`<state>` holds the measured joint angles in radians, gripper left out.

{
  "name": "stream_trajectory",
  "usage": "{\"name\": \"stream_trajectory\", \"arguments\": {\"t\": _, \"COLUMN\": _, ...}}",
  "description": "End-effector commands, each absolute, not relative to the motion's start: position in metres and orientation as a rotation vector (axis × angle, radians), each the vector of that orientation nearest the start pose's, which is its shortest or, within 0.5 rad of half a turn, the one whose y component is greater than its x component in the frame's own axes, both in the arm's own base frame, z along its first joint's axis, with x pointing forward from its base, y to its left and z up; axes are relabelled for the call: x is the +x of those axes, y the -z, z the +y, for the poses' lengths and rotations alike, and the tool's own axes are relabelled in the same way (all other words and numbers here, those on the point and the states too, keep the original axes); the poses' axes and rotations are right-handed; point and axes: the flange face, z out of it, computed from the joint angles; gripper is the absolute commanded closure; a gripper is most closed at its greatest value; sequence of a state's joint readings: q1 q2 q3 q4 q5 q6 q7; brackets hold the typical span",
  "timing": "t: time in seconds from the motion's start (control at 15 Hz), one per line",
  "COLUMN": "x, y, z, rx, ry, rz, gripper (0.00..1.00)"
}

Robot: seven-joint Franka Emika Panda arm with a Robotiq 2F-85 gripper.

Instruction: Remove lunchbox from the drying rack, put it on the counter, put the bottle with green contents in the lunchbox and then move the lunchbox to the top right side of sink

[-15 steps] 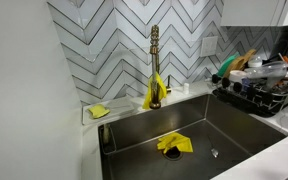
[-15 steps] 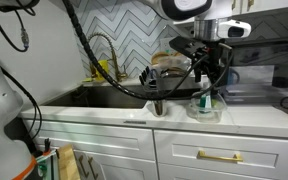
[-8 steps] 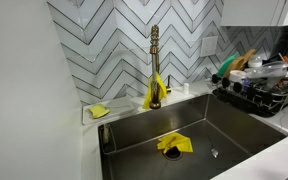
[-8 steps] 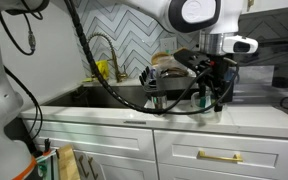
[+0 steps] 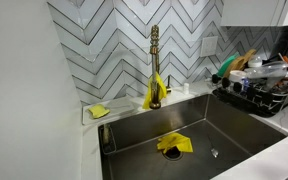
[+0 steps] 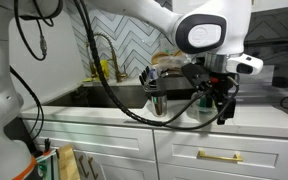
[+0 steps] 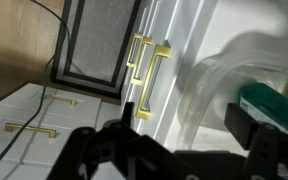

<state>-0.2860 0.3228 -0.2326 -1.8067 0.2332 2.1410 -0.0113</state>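
In an exterior view a yellow sponge (image 5: 99, 111) lies at the far left on the ledge. Next comes the gold faucet (image 5: 154, 60) with a yellow cloth (image 5: 149, 96) draped on it. A second yellow rag (image 5: 174, 144) lies in the sink (image 5: 239, 135). The crowded drying rack (image 5: 259, 92) stands at the right.

The lunchbox (image 6: 196, 113) sits on the white surface (image 6: 94, 113) in front of the rack, out of it. The pincer (image 6: 222, 104) hangs at its right edge. The wrist view is blurred, with gold cabinet handles (image 7: 149, 70) at the left. Further right, the dark fingers (image 7: 129, 122) stand well apart — released, clamping nothing. The right one is over the clear lunchbox, and the bottle with green contents (image 7: 279, 100) lies inside it.
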Motion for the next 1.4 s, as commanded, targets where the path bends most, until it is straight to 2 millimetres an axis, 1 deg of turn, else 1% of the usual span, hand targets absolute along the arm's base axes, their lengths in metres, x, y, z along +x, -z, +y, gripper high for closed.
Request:
{"name": "stream_trajectory", "arguments": {"t": 0.0, "x": 0.565, "y": -0.358, "z": -0.300, "rx": -2.828, "ry": 0.028, "rz": 1.001, "gripper": 0.38}}
{"name": "stream_trajectory", "arguments": {"t": 0.13, "x": 0.563, "y": -0.355, "z": -0.302, "rx": -2.819, "ry": 0.017, "rz": 1.014, "gripper": 0.55}}
{"name": "stream_trajectory", "arguments": {"t": 0.2, "x": 0.561, "y": -0.357, "z": -0.304, "rx": -2.816, "ry": 0.022, "rz": 1.017, "gripper": 0.62}}
{"name": "stream_trajectory", "arguments": {"t": 0.27, "x": 0.559, "y": -0.358, "z": -0.305, "rx": -2.815, "ry": 0.023, "rz": 1.021, "gripper": 0.71}}
{"name": "stream_trajectory", "arguments": {"t": 0.47, "x": 0.554, "y": -0.367, "z": -0.311, "rx": -2.800, "ry": 0.054, "rz": 1.017, "gripper": 0.93}}
{"name": "stream_trajectory", "arguments": {"t": 0.53, "x": 0.552, "y": -0.370, "z": -0.312, "rx": -2.800, "ry": 0.065, "rz": 1.020, "gripper": 0.99}}
{"name": "stream_trajectory", "arguments": {"t": 0.73, "x": 0.550, "y": -0.380, "z": -0.314, "rx": -2.791, "ry": 0.102, "rz": 1.005, "gripper": 1.00}}
{"name": "stream_trajectory", "arguments": {"t": 0.8, "x": 0.550, "y": -0.384, "z": -0.313, "rx": -2.790, "ry": 0.114, "rz": 0.987, "gripper": 0.99}}
{"name": "stream_trajectory", "arguments": {"t": 1.0, "x": 0.548, "y": -0.400, "z": -0.311, "rx": -2.801, "ry": 0.165, "rz": 0.890, "gripper": 0.99}}
{"name": "stream_trajectory", "arguments": {"t": 1.2, "x": 0.542, "y": -0.427, "z": -0.306, "rx": -2.842, "ry": 0.186, "rz": 0.766, "gripper": 0.99}}
{"name": "stream_trajectory", "arguments": {"t": 1.33, "x": 0.534, "y": -0.450, "z": -0.302, "rx": -2.872, "ry": 0.185, "rz": 0.659, "gripper": 0.99}}
